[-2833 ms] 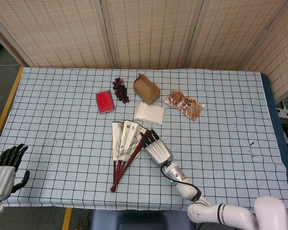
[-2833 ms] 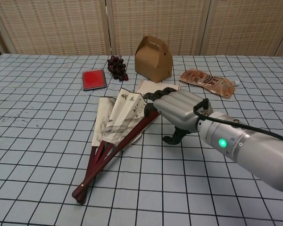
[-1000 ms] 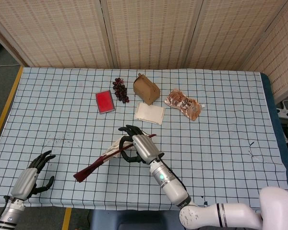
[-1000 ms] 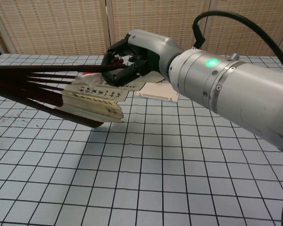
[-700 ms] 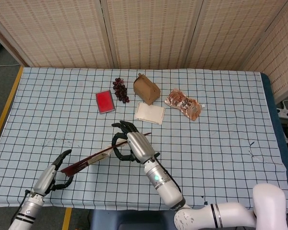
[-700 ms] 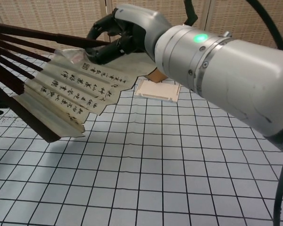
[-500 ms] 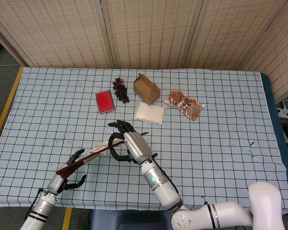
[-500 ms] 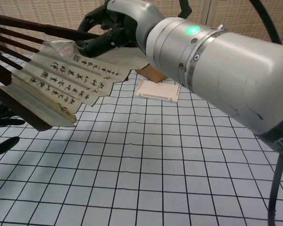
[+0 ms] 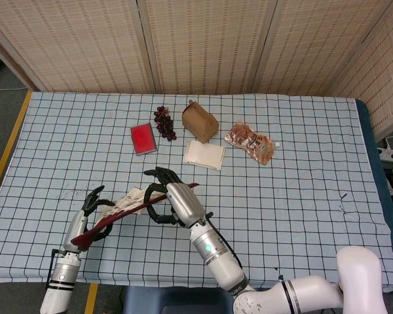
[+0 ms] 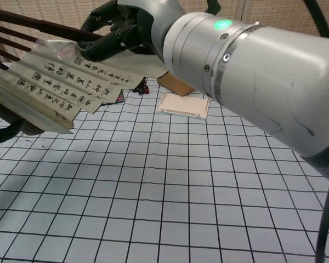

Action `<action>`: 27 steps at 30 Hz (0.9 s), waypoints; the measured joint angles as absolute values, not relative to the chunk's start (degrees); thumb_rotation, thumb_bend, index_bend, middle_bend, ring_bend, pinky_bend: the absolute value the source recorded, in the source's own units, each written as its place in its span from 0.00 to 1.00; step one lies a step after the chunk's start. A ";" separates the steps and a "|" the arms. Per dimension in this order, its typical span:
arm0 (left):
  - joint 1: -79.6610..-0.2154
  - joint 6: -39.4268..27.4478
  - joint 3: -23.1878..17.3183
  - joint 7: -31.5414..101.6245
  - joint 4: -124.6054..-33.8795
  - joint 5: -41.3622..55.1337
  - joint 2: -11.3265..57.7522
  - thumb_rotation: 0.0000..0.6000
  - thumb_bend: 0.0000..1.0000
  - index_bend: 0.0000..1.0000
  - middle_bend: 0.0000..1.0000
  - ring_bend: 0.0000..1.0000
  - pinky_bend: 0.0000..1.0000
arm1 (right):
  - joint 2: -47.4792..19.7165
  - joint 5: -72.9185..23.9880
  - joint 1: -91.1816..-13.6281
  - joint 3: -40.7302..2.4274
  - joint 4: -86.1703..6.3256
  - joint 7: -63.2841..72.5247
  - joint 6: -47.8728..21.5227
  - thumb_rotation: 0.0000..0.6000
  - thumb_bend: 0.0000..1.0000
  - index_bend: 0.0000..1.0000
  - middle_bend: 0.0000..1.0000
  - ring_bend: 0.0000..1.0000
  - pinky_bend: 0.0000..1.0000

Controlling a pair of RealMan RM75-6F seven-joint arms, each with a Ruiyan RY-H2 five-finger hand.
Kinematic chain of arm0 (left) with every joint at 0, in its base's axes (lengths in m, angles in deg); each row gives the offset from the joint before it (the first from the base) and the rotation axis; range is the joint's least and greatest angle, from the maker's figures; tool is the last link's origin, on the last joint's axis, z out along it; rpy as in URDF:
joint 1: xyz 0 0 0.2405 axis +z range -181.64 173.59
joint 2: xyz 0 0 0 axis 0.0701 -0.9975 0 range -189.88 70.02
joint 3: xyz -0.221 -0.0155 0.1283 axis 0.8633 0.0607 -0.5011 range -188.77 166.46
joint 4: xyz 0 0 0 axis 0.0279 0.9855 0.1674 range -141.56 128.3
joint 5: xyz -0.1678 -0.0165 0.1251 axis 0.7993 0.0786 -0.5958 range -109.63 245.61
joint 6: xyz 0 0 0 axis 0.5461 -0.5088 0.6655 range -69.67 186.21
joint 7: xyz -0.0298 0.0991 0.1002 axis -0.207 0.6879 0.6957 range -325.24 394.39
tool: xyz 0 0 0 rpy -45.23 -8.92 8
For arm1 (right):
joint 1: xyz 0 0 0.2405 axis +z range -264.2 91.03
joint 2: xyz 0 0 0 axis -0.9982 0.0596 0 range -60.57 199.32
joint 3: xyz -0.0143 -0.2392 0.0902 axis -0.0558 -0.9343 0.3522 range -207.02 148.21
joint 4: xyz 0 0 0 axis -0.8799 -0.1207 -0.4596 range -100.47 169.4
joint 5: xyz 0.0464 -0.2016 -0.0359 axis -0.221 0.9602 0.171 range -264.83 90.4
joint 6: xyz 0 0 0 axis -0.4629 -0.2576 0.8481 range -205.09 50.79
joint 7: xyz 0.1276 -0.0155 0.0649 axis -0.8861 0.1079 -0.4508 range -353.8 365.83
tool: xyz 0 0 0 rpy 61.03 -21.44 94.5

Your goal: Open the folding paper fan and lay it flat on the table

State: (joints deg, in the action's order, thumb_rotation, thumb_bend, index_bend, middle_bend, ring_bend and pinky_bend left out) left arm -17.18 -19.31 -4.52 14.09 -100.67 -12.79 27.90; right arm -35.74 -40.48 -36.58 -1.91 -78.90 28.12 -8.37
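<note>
The folding paper fan is held off the table, partly spread, its dark red ribs running from lower left to upper right. In the chest view its calligraphy paper fills the upper left. My right hand grips the outer rib near the paper end, and shows at the top of the chest view. My left hand is at the ribs near the pivot, fingers curled around them. Whether they clamp the ribs is unclear. Only one dark finger of it shows in the chest view.
On the checked tablecloth behind the fan lie a red box, dark grapes, a brown carton, a white pad and a snack packet. The table's front edge is close to my left forearm.
My right hand lifted the fan off the table and swung it leftward. My left hand moved right from the table's front left corner to the fan's pivot end.
</note>
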 measured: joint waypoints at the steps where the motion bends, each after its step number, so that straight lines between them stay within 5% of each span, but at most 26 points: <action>1: -16.97 -19.65 -4.38 14.87 -99.99 -12.52 28.20 1.00 0.60 0.69 0.27 0.06 0.09 | -35.43 -40.33 -36.64 -1.92 -79.17 28.08 -8.26 1.00 0.61 0.72 0.12 0.00 0.00; 11: -16.03 -22.35 -2.91 14.59 -96.99 -11.75 29.95 1.00 0.66 0.81 0.42 0.17 0.09 | -30.64 -38.48 -37.78 -2.54 -81.40 28.44 -6.67 1.00 0.61 0.72 0.12 0.00 0.00; 27: -15.01 -26.80 0.18 15.89 -87.69 -9.98 32.95 1.00 0.66 0.83 0.48 0.22 0.09 | -21.94 -32.19 -40.80 -7.37 -84.36 30.73 -4.79 1.00 0.61 0.70 0.12 0.00 0.00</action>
